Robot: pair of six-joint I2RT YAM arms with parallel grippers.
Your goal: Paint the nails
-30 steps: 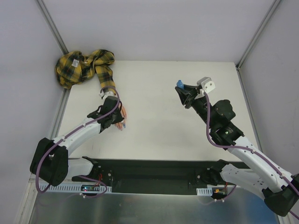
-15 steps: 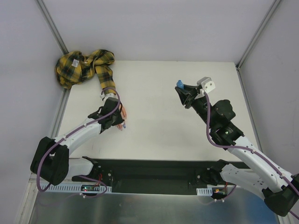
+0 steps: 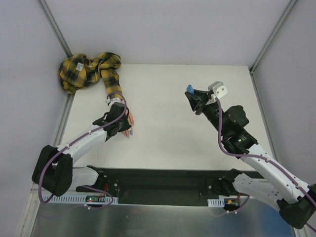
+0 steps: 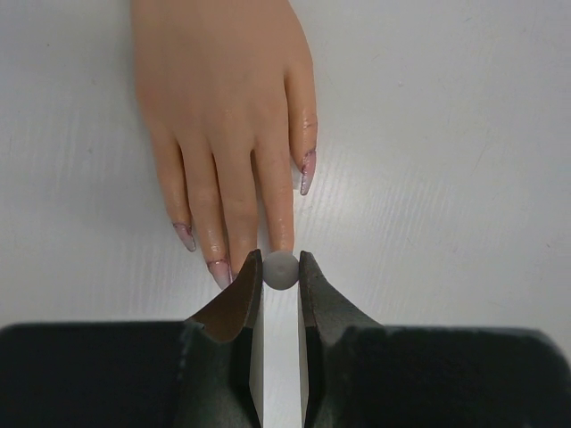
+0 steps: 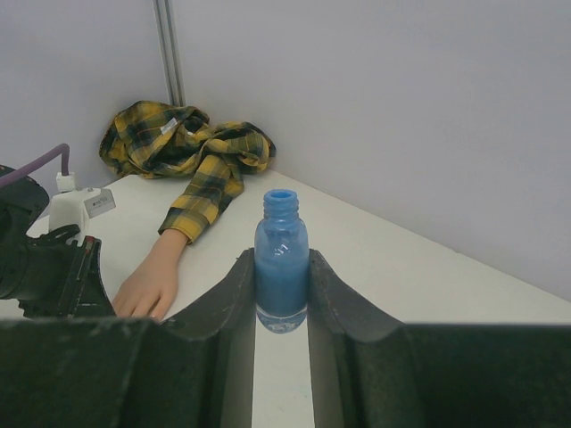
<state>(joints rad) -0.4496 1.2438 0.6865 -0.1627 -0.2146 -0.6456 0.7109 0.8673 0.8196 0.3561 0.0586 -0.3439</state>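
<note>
The flesh-coloured mannequin hand (image 4: 214, 107) lies flat on the table, fingers pointing at my left gripper (image 4: 280, 267). Its nails show glossy pinkish-purple: one on the rightmost finger (image 4: 306, 171), and two on the left fingers (image 4: 185, 235). The left gripper is shut on a small grey-white round cap (image 4: 280, 270), seen end-on just over one fingertip, whose nail it hides. In the top view this gripper (image 3: 123, 129) sits over the hand (image 3: 129, 121). My right gripper (image 5: 281, 267) is shut on the uncapped blue bottle (image 5: 281, 259), held upright at the table's right middle (image 3: 189, 89).
The yellow-black plaid sleeve (image 3: 89, 69) is bunched in the far left corner and runs down to the hand. White walls with metal rails close in the table on three sides. The left arm (image 5: 45, 267) shows in the right wrist view.
My left gripper has shifted very slightly over the mannequin's fingertips. The right arm and the bottle have not moved.
</note>
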